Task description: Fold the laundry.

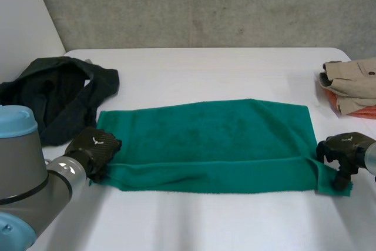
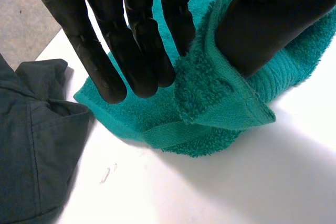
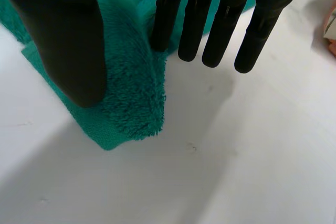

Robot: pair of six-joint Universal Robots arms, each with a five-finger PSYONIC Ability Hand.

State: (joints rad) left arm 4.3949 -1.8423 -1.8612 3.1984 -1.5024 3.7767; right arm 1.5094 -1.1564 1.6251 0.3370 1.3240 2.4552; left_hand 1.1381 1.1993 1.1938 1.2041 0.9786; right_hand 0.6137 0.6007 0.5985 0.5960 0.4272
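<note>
Item under work: green towel point(image 1: 205, 139), spread lengthwise across the middle of the worktop point(image 1: 194, 221). A narrow band along its near edge is already doubled over.

Left hand point(image 1: 94, 148): at the towel's near left corner. The left wrist view shows the corner gathered up between the thumb and straight fingers, pinched.

Right hand point(image 1: 343, 154): at the near right corner, close to the worktop's right edge. The right wrist view shows no hold yet, with cloth lying between the thumb and the nearest finger and the other fingers extended past the towel's edge.

Other items: dark garment point(image 1: 59, 95) heaped at the far left of the worktop, just beside the towel's far left corner; beige garment point(image 1: 355, 80) folded at the right edge, apart from the towel.

Assessment: the step in hand appears to be carrying the near edge over to the far edge.

Recommendations:
- Lift both corners together and level.
- Keep the edge taut between the hands so the middle does not sag.
- Lay the near corners squarely on the far corners.
- Keep the left corner off the dark garment.
- The right hand's pinch looks shallow and could slip.
</note>
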